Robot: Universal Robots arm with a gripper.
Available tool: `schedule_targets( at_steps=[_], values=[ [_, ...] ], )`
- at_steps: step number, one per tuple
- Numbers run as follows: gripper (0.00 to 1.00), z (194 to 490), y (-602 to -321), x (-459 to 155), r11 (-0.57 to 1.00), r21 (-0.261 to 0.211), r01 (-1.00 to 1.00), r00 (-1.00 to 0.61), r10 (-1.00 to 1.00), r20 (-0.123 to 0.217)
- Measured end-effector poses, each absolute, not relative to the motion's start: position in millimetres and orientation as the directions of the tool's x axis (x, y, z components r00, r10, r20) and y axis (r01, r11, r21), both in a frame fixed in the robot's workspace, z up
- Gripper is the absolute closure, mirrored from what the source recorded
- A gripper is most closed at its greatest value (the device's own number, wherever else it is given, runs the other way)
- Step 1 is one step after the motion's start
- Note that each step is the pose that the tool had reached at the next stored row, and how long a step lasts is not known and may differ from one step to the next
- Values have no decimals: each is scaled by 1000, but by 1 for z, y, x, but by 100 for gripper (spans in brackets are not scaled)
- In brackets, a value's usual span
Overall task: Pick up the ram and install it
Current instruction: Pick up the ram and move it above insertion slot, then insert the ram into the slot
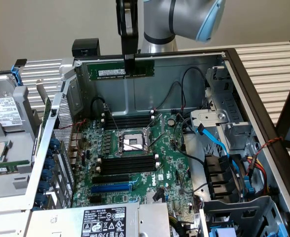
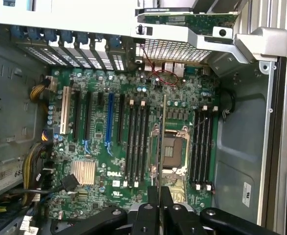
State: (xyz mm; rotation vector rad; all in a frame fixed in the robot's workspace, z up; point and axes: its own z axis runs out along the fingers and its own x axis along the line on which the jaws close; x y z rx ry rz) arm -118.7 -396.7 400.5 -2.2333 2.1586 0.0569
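In the exterior view, I am seeing the gripper [image 1: 129,66] hanging down from the arm above an open computer case [image 1: 135,96]. Its two black fingers are clenched on the ram [image 1: 107,70], pinching the green stick near its middle. The ram is hanging level in the air, up by the far rim of the case and well above the motherboard [image 1: 169,168]. Its white label is facing this camera. Below it, the motherboard is lying flat with a silver processor socket [image 1: 131,142] in the middle. Black memory slots [image 1: 127,165] are sitting on the near side of the socket, and a blue slot [image 1: 112,188] is lying nearer the camera than those. In the wrist view, I am looking straight down past the gripper [image 2: 160,193] onto the motherboard [image 2: 94,147]. The ram [image 2: 162,137] is showing edge-on as a thin line running out from between the closed fingers. That line is falling just beside the processor socket [image 2: 175,152], between it and one bank of memory slots [image 2: 138,142].
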Motion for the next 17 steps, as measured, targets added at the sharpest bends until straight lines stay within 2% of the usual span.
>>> schedule_targets(
  at_steps=[9, 17],
  values=[
    [86, 390, -402, -119, -34, 1, -999, 34, -998, -49],
    [86, 381, -399, -118, -18, 1, -1000, 18, -999, -31]
  ],
)
